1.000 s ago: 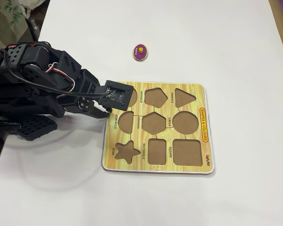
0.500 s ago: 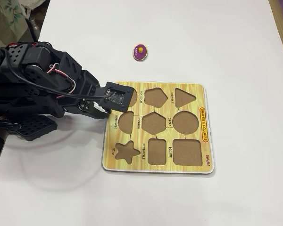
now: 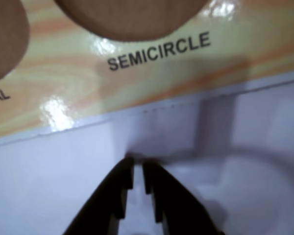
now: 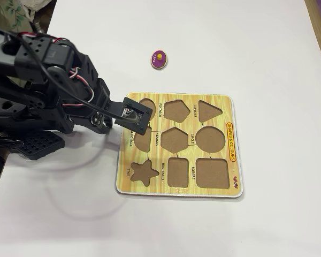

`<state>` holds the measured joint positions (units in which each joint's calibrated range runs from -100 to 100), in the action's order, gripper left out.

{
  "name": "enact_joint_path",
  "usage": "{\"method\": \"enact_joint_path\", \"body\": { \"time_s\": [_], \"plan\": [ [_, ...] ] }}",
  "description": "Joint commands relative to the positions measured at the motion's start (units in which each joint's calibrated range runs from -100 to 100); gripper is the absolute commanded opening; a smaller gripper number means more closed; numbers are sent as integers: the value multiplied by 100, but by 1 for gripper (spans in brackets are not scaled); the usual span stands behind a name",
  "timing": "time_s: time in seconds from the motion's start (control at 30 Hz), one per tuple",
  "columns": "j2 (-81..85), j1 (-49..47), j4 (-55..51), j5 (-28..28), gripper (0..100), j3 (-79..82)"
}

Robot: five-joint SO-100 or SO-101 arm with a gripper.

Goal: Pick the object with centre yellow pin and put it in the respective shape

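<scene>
So the pincer (image 3: 138,169) is sitting empty, fingers nearly pinched together with just a slit between them, hovering low over the white counter (image 4: 267,48) right at the edge of the puzzle board (image 4: 232,193). In the wrist view the "SEMICIRCLE" label and its cutout (image 3: 132,19) fill the top of the frame.

The purple oval piece with the yellow pin (image 4: 159,58) is way off in the upper middle of the fixed view, well apart from the arm and untouched. So we're at the very start, I'd say: reach phase. Next it needs to swing up toward that piece, spread its fingers and drop over the pin. The matching hole is probably the one at the wrist view's upper left, but that label is cut off.
</scene>
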<state>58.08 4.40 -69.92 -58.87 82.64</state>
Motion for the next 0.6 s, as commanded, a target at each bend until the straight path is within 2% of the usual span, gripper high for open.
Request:
{"method": "enact_joint_path", "body": {
  "time_s": [0.0, 0.23, 0.57],
  "plan": [
    [-753, -59, 17, 29, 3, -854],
    [-2017, -127, 0, 34, 3, -2230],
    [-2946, -1524, 9, -29, 4, -3525]
  ]
}}
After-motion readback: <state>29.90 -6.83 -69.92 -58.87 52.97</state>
